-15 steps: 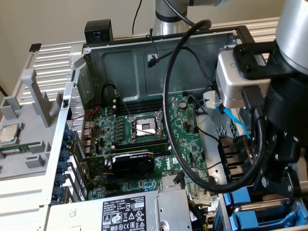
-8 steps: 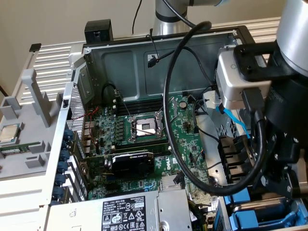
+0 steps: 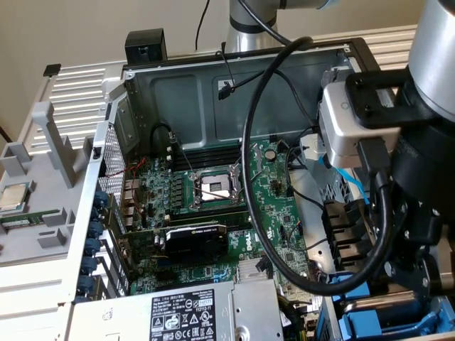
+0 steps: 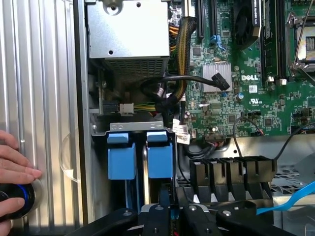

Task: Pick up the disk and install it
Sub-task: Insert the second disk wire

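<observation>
The disk [image 4: 160, 157] stands on edge in the drive bay, so I see mostly its blue carrier front. It sits in the slot beside the other blue-fronted carrier [image 4: 121, 157]. My gripper [image 4: 165, 196] is at the disk's near end. Its black fingers are drawn close together, with a strip of blue plastic showing between them. In the exterior view the arm's wrist [image 3: 398, 142] hangs over the case's lower right corner, above the blue carriers [image 3: 377, 320].
The grey power supply [image 4: 128, 29] lies just beyond the bay, with a cable bundle [image 4: 172, 88] between them. The green motherboard [image 4: 256, 88] fills the case floor. A row of black connectors [image 4: 231, 172] and a blue cable [image 4: 290, 201] sit beside the gripper. A person's hand [image 4: 15, 167] rests on a knob [image 4: 15, 199] outside the case.
</observation>
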### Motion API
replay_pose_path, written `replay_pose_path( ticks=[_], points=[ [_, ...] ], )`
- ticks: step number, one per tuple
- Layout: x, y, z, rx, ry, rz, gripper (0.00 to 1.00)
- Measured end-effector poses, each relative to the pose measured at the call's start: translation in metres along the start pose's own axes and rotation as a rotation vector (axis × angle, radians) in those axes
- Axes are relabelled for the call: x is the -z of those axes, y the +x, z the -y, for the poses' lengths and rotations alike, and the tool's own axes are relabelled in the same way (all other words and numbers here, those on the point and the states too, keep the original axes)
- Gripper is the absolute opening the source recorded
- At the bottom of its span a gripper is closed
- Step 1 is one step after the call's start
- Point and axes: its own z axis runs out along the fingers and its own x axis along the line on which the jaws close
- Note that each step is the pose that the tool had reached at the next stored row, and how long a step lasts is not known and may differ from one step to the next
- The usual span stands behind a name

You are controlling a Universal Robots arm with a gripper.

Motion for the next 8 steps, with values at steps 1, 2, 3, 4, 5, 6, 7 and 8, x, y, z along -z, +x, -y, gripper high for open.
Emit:
replay_pose_path(
  ticks=[1, 2, 3, 4, 5, 6, 7, 8],
  points=[
    [0.0002, 0.0, 0.0, 0.0, 0.0, -0.0001, 0.17],
    [0.0001, 0.0, 0.0, 0.0, 0.0, 0.0, 0.17],
    [0.0002, 0.0, 0.0, 0.0, 0.0, 0.0, 0.17],
    [0.0002, 0.0, 0.0, 0.0, 0.0, 0.0, 0.17],
    [0.0002, 0.0, 0.0, 0.0, 0.0, 0.0, 0.17],
    [0.0002, 0.0, 0.0, 0.0, 0.0, -0.0001, 0.17],
    [0.0002, 0.0, 0.0, 0.0, 0.0, 0.0, 0.17],
    [0.0005, 0.0, -0.0001, 0.0, -0.0001, -0.0003, 0.17]
  ],
)
